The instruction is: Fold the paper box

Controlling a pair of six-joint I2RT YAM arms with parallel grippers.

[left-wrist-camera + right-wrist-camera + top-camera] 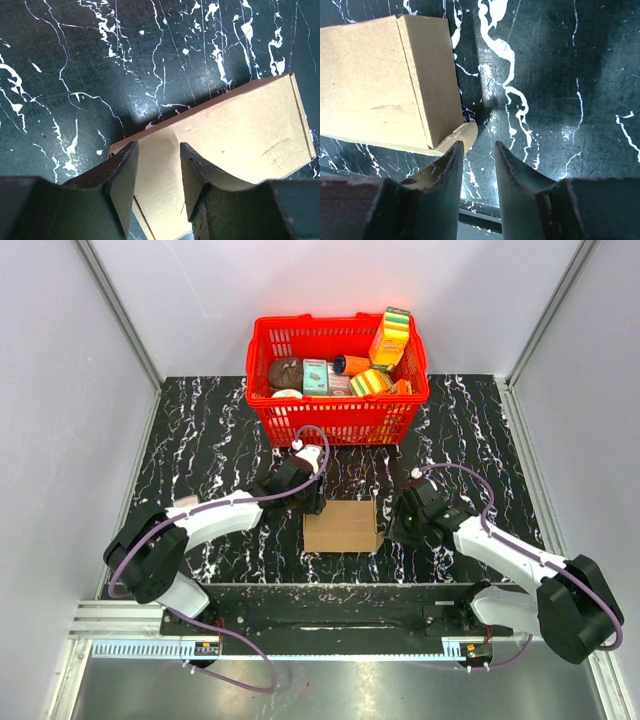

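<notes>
- The box (343,527) lies flat at the centre of the top view, long axis left-right, between both grippers.
- The right gripper (479,146), jaws parted and empty, sits just beside the box's right end. A flap (465,134) pokes out there, so this arm looks best placed to tuck it.
- The left gripper (156,149), jaws parted with nothing pinched, hangs over the left end.

One paper box (343,527), one red basket (330,422)

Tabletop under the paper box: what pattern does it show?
The tabletop is black with white marble-like veins, clearest in the left wrist view.
</notes>
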